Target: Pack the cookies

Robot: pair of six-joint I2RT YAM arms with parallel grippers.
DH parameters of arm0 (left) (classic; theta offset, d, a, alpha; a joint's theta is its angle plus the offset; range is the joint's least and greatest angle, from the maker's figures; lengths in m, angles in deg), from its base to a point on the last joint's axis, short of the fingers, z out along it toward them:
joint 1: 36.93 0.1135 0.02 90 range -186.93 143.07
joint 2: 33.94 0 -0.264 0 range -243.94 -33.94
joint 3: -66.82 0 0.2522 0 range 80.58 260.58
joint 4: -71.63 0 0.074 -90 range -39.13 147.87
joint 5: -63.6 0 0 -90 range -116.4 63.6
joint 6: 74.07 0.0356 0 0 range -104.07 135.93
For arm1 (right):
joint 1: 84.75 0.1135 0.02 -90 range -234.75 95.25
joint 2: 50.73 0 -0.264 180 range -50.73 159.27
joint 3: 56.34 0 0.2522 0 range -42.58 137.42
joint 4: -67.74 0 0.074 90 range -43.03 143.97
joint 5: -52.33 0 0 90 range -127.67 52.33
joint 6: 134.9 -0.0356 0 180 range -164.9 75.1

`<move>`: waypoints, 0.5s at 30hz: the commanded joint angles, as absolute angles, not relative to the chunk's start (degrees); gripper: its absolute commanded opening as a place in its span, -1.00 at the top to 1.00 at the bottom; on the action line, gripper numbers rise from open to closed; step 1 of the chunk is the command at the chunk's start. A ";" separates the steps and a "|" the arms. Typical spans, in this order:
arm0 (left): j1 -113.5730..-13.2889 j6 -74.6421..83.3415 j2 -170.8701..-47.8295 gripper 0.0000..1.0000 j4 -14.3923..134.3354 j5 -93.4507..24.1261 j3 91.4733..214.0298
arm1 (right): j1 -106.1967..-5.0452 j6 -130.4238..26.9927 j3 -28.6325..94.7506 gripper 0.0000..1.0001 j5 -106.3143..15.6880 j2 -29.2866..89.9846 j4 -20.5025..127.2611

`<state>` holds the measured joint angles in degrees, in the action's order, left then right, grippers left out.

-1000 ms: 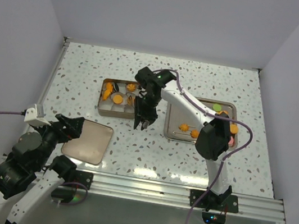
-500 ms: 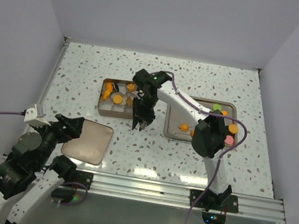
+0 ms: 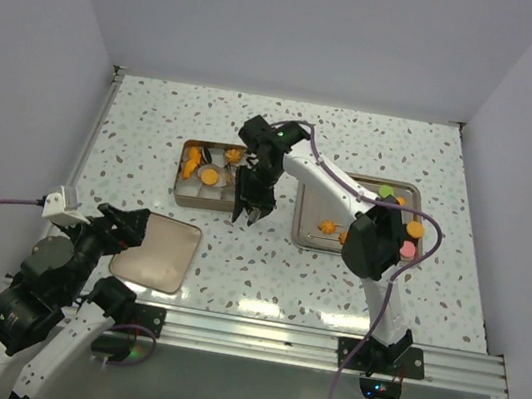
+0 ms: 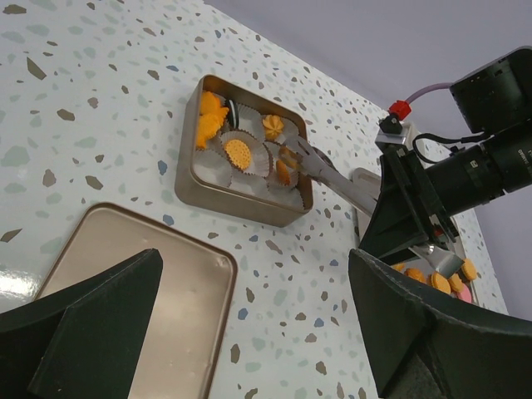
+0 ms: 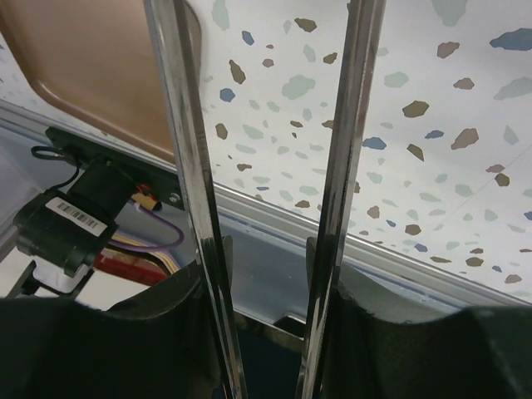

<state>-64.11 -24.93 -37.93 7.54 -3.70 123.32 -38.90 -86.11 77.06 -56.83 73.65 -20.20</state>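
Orange cookies (image 3: pixel 210 177) sit in white paper cups inside a gold tin (image 3: pixel 184 195); the left wrist view shows them as well (image 4: pixel 238 153). More cookies (image 3: pixel 326 226) lie on the metal tray (image 3: pixel 302 238) to the right. My right gripper (image 3: pixel 249 203) hangs at the tin's right edge, shut on metal tongs (image 5: pixel 187 166). The tongs (image 4: pixel 332 176) reach into the tin's right side, their tips at an orange cookie (image 4: pixel 285 169). Whether the tips pinch it I cannot tell. My left gripper (image 4: pixel 249 324) is open and holds nothing, high at the near left over the tan lid (image 4: pixel 141 291).
The tan lid (image 3: pixel 161 254) lies flat at the near left, just before the table's metal front rail (image 3: pixel 255 334). White walls close in the table on three sides. Pink, green and orange cookies (image 3: pixel 411 233) lie at the tray's right end, partly behind my right arm.
My right gripper with the tongs has shifted slightly left and toward the tin, and its jaws have eased a little wider. The left arm has not moved.
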 commanded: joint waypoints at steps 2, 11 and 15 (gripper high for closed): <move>-64.44 -24.06 -37.37 -1.00 9.79 -3.64 123.21 | -39.48 -87.61 80.12 0.12 -56.74 73.90 -20.47; -64.44 -24.15 -37.28 -1.00 9.62 -3.64 123.21 | -40.54 -87.70 84.06 0.11 -56.04 72.41 -22.84; -64.44 -24.15 -37.28 -1.00 9.70 -3.64 123.21 | -42.55 -86.83 83.82 0.11 -55.78 68.12 -24.60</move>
<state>-64.11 -24.93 -37.91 7.56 -3.70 123.32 -40.65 -86.92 81.76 -56.63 73.40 -21.75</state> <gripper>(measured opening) 0.997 0.448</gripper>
